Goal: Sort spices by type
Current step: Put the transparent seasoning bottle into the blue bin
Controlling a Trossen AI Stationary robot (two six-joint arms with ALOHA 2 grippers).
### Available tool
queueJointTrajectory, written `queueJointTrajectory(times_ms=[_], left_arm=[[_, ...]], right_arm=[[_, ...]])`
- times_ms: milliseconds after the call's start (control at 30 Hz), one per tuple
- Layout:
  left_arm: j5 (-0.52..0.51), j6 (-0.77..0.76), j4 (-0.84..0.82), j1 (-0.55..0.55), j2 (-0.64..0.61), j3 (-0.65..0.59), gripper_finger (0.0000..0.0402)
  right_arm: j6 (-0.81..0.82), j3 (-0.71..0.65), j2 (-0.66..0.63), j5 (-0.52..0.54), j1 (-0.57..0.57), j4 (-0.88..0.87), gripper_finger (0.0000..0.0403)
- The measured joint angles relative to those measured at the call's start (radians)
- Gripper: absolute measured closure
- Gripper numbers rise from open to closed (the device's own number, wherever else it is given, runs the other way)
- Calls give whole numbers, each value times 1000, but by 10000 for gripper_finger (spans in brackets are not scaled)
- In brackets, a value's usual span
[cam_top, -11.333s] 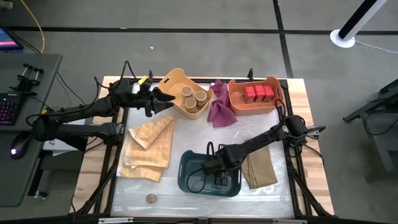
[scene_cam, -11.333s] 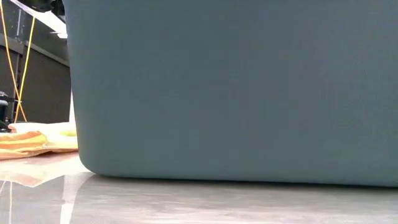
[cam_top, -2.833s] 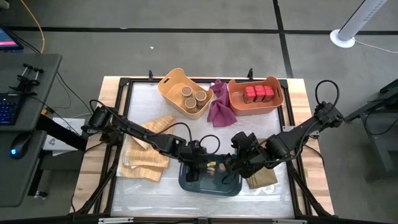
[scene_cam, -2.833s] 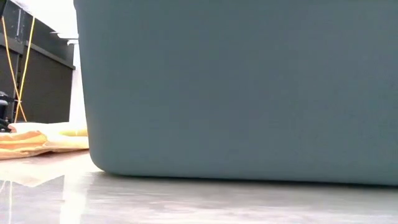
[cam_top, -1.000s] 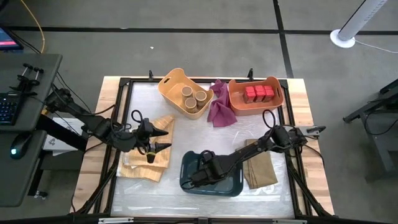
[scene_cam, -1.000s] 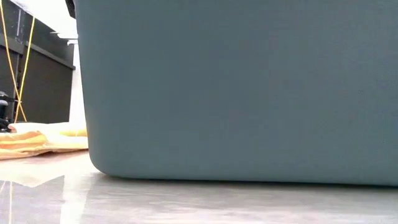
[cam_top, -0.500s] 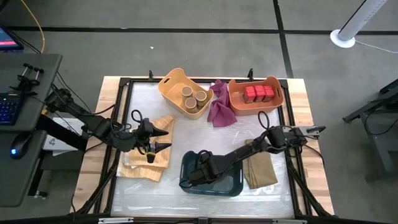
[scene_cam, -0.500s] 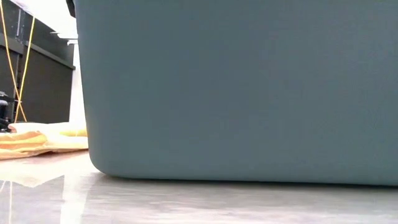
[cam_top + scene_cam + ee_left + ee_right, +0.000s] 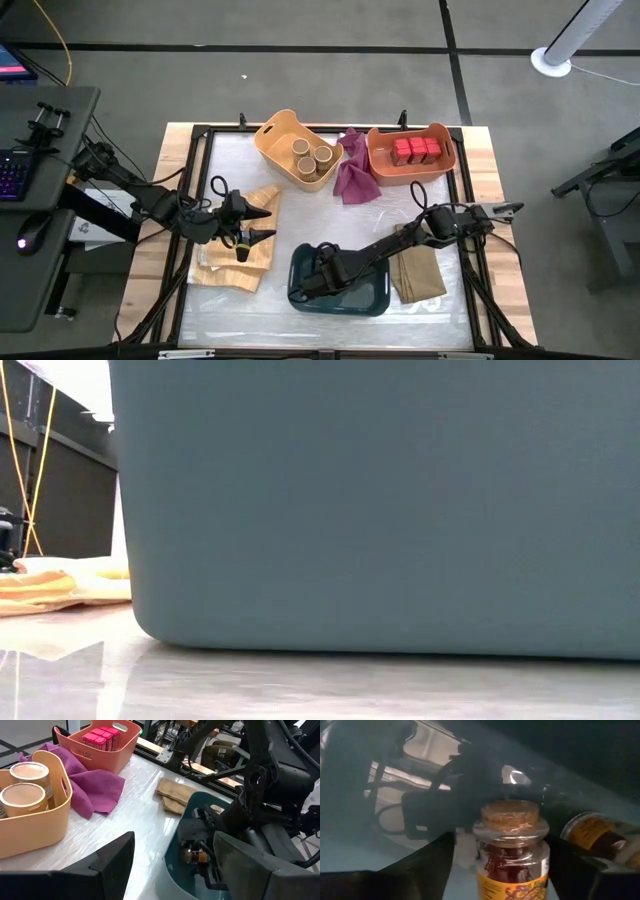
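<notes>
A small cork-topped jar (image 9: 512, 852) with a yellow label, its printing unreadable, is framed between the spread fingers of the right gripper (image 9: 305, 283) inside the teal bin (image 9: 370, 298) at lower centre of the high view; contact cannot be told. The left gripper (image 9: 262, 225) is held open over tan cloths (image 9: 228, 262) at left.

Three red boxy tins (image 9: 415, 151) are sitting in a row in the orange bin; tan cardboard cylinders (image 9: 312, 156) are standing upright in the yellow-tan bin. Small cork-topped glass jar (image 9: 511, 851) w/ yellow label is standing upright in the teal bin, another (image 9: 592, 836) apparently lying beside it.
</notes>
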Motion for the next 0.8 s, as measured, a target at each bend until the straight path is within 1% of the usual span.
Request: queueJointTrajectory(times_ms=[67,200,233,300,400,500,600,633,700,733,800], left_arm=[[0,0,0,1,0,0,145],[0,1,0,1,0,0,145],[0,1,-1,1,0,0,145],[0,2,-3,0,0,0,145],[0,3,-7,0,0,0,145],[2,15,-6,0,0,0,145],[5,25,-3,0,0,0,145],[14,36,6,0,0,0,145],[60,89,54,1,0,0,145],[100,141,87,1,1,0,145],[188,300,151,0,12,2,145]], right_arm=[[0,0,0,8,1,1,141],[-16,0,-3,46,4,3,212],[-26,4,-6,60,7,-7,219],[-59,31,-6,93,14,-32,219],[-135,119,-10,153,28,-101,219],[-227,243,-11,235,50,-194,219],[-328,389,-13,355,72,-281,219],[-370,398,-27,396,78,-264,219],[-463,332,-99,429,81,-132,218],[-504,308,-125,436,81,-77,216],[-598,289,-161,421,81,-1,213]])
